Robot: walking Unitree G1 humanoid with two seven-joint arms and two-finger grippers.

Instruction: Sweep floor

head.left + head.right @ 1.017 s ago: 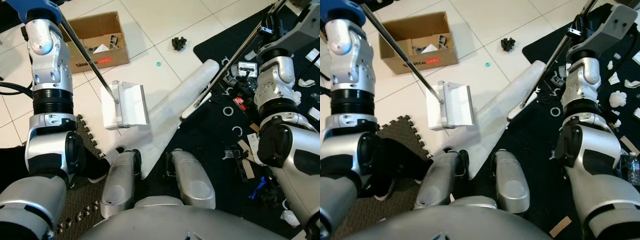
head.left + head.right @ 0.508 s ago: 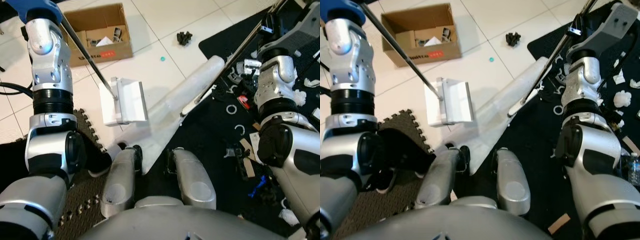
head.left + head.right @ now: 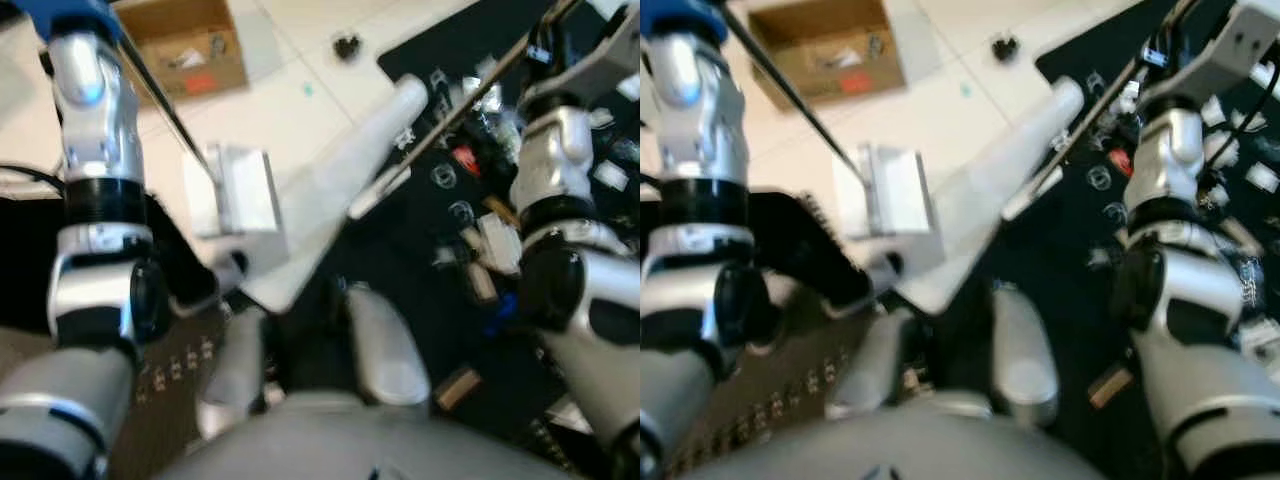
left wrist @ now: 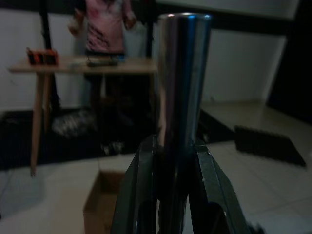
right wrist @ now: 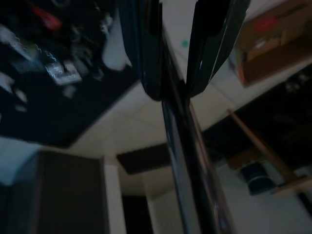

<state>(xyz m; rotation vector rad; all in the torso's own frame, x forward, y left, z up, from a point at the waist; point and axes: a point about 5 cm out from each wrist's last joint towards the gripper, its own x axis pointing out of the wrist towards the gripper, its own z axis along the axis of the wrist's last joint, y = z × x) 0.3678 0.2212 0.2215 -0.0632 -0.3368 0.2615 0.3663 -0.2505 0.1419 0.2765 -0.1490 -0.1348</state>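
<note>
Two-tool setup: left gripper [image 4: 168, 195] is clamped on the dustpan handle [image 4: 181, 87], which runs out past the jaws to the dustpan [image 3: 238, 190] flat on the tile, ready to catch. Right gripper [image 5: 178, 73] pinches the broom pole [image 5: 187, 161], head [image 3: 378, 190] at the mat [image 3: 420, 290] edge by the litter [image 3: 465, 160]. Both arms raised, elbows bent.

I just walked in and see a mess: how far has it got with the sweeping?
Early days. The left gripper holds the dustpan's pole, and the right gripper the broom's handle. Debris is strewn across the black mat, and nothing visibly lies in the dustpan.
</note>
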